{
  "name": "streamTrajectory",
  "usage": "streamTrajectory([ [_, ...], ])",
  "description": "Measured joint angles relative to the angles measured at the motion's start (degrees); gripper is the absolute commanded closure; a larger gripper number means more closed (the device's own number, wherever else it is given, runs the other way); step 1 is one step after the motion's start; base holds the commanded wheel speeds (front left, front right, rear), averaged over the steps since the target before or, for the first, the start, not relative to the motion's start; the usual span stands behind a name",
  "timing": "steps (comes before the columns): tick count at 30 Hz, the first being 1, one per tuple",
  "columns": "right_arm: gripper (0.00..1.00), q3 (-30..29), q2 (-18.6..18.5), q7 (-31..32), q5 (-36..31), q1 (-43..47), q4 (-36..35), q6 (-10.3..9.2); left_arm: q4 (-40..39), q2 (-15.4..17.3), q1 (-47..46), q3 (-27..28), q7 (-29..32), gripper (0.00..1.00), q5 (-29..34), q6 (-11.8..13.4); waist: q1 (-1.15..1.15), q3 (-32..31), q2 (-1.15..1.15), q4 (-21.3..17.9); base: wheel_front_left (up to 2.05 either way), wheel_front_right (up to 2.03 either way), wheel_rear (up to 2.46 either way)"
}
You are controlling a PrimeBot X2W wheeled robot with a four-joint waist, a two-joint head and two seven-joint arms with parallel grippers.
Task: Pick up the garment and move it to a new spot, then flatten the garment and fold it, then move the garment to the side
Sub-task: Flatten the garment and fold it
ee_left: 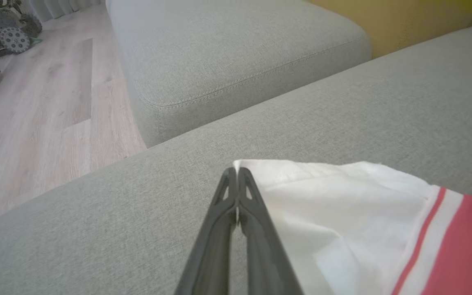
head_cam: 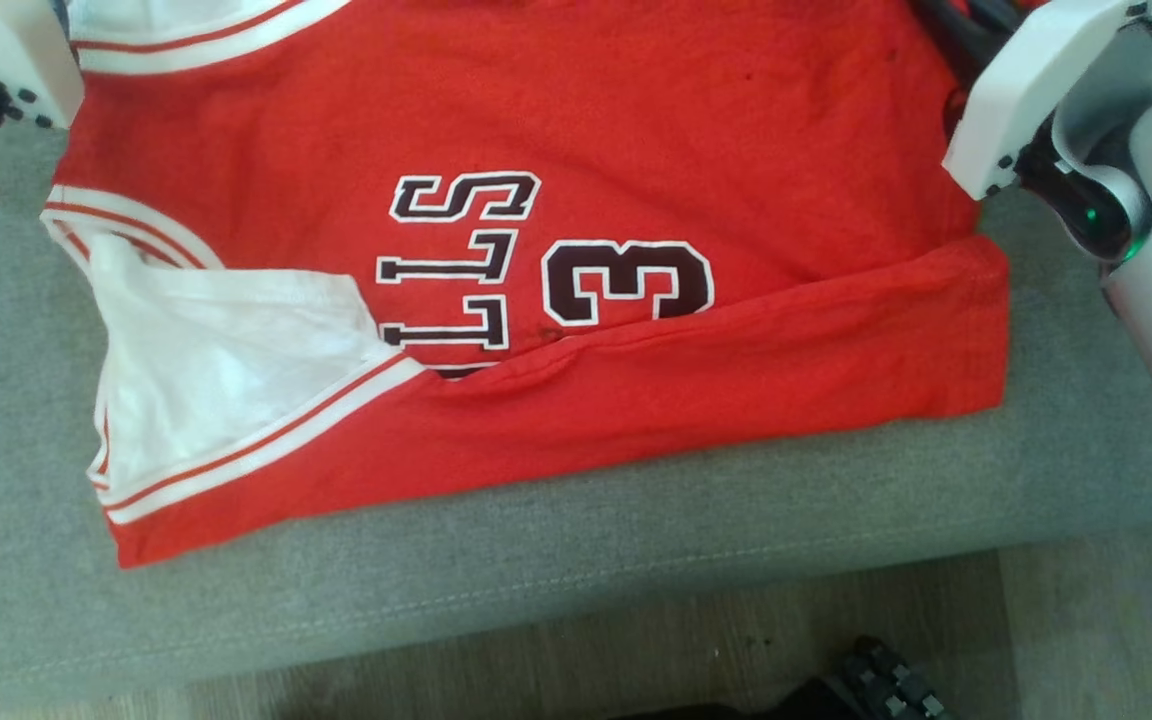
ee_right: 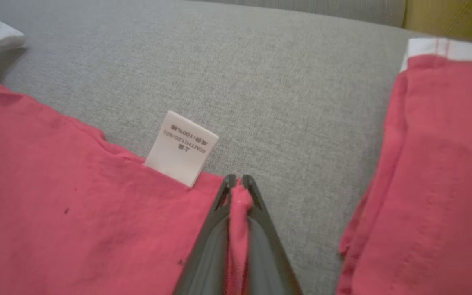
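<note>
The garment [head_cam: 736, 120] lies on the sofa [head_cam: 576, 520], with floor [head_cam: 1096, 620] before it.

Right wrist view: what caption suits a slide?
Right claw pinches a red jersey beside its label on a grey couch.

It was a home living room: grey fabric sofa [ee_left: 96, 229] under the fingers [ee_left: 217, 229] of the left gripper [ee_left: 236, 172], a second seat section [ee_left: 236, 53] beyond them, wood-plank floor [ee_left: 47, 123] to their left.
</note>
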Motion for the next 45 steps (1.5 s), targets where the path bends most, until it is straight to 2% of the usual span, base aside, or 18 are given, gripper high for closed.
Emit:
streamTrajectory([
  [13, 1.00, 0.5, 0.5, -11.3, -2.8, -3.1, 4.1, 0.01, 2.7, -0.5, 0.0, 2.1, -6.8, 1.00, -0.8, 2.6, 0.00, -0.5, 0.00, 0.8, 0.00, 0.00, 0.00],
  [20, 1.00, 1.0, 1.5, -14.2, -3.1, -2.8, 5.7, 0.01, 3.6, -1.4, 0.0, 2.0, -9.3, 1.00, -0.8, 2.4, 0.00, -1.1, 0.00, 1.2, 0.00, 0.00, 0.00],
  [26, 1.00, 1.1, 1.4, -18.1, -3.0, -1.3, 5.8, 0.01, 2.2, -1.1, 1.0, 1.8, -11.1, 1.00, -1.8, 0.8, 0.00, -2.6, 0.00, 1.4, 0.00, 0.00, 0.00],
  [37, 1.00, 1.0, -1.3, -21.1, -2.2, 4.8, 3.6, 0.01, -6.4, 4.7, 10.8, -0.9, -11.3, 1.00, -2.3, -0.2, 0.00, -6.2, 0.00, 1.9, 0.00, 0.00, 0.00],
  [45, 1.00, 0.0, -3.8, -21.2, -1.9, 9.1, 0.3, 0.01, -13.8, 10.0, 19.1, -0.6, -10.5, 1.00, -4.9, 1.3, 0.00, -8.4, 0.00, 2.4, 0.00, 0.00, 0.00],
])
